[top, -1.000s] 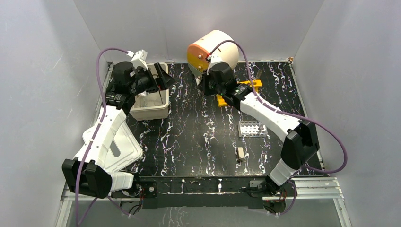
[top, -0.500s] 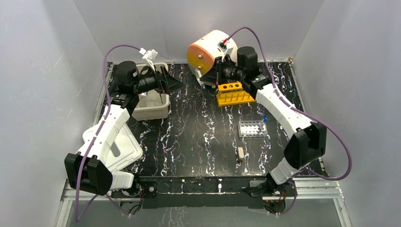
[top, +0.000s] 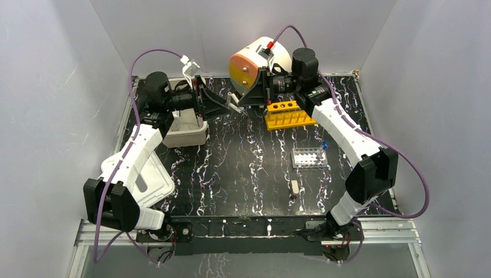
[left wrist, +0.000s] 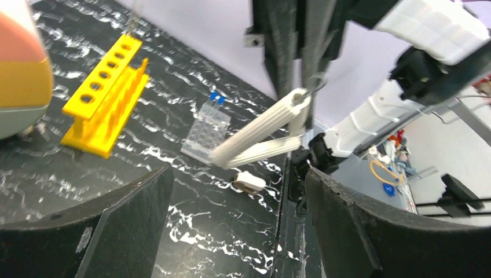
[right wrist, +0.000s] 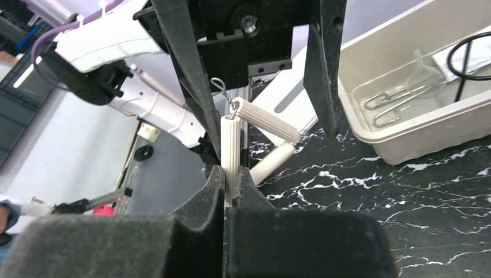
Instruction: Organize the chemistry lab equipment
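Observation:
My right gripper [right wrist: 230, 174] is shut on one white ribbed tube of the metal triangle [right wrist: 231, 136] and holds it in the air in front of the drum. In the top view the triangle [top: 234, 106] hangs between the two grippers. My left gripper [top: 217, 102] points right at it, jaws wide open; its black fingers [right wrist: 185, 63] stand on either side of the triangle without touching. The left wrist view shows the triangle [left wrist: 260, 139] beyond my open left gripper [left wrist: 237, 174]. Thin metal tongs [right wrist: 394, 104], a black ring [right wrist: 470, 58] and a clear funnel [right wrist: 421, 69] lie in the white tub [right wrist: 417, 142].
The cream-and-orange drum [top: 257, 61] stands at the back centre. A yellow tube rack [top: 286, 116] and a clear rack [top: 308, 156] sit right of centre. A small brown-and-white tool [top: 295, 187] lies near the front. The white tub [top: 185, 136] sits at back left, a white lid [top: 147, 179] by the left arm.
My right arm has swung back and left with the triangle. My left gripper has turned away from the tub towards it and now stands open around it.

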Action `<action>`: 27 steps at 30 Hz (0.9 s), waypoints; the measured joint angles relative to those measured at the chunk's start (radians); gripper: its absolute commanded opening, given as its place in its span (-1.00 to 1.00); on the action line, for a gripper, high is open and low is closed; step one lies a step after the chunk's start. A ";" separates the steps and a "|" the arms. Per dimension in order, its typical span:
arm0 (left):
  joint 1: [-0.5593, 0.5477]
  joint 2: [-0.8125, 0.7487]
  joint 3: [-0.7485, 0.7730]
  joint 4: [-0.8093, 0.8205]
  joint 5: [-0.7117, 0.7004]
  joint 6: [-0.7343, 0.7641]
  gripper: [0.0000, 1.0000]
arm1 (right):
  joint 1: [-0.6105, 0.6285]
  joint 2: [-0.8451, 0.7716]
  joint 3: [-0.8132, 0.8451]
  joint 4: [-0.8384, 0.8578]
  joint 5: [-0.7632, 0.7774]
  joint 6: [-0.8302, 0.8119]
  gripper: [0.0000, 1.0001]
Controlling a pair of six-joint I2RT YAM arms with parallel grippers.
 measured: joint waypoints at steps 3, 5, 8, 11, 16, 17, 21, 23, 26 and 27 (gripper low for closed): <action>0.000 0.013 -0.003 0.135 0.080 -0.087 0.40 | 0.000 0.011 0.002 0.006 -0.041 0.016 -1.00; -0.002 0.016 -0.013 0.245 0.113 -0.163 0.31 | 0.000 0.016 0.002 0.009 -0.060 0.025 -1.00; -0.013 0.022 -0.023 0.356 0.140 -0.240 0.29 | 0.000 0.021 0.002 0.021 -0.077 0.034 -1.00; -0.029 0.033 -0.032 0.415 0.153 -0.284 0.22 | 0.000 0.026 0.006 0.029 -0.093 0.047 -1.00; -0.037 0.052 -0.034 0.450 0.169 -0.321 -0.33 | 0.000 0.048 0.024 0.048 -0.105 0.056 -1.00; -0.037 0.054 -0.034 0.455 0.175 -0.325 -0.48 | 0.000 0.051 0.024 0.050 -0.104 0.057 -1.00; -0.035 0.056 -0.033 0.446 0.189 -0.317 -1.00 | 0.000 0.060 0.024 0.050 -0.107 0.058 -0.96; -0.034 0.056 -0.026 0.404 0.190 -0.280 -1.00 | 0.000 0.061 0.024 0.045 -0.102 0.054 -0.56; -0.031 0.056 0.009 0.267 0.178 -0.174 -1.00 | 0.000 0.065 0.024 0.027 -0.079 0.047 0.08; -0.029 0.056 0.024 0.203 0.167 -0.130 -1.00 | -0.001 0.065 0.024 0.019 -0.055 0.040 0.20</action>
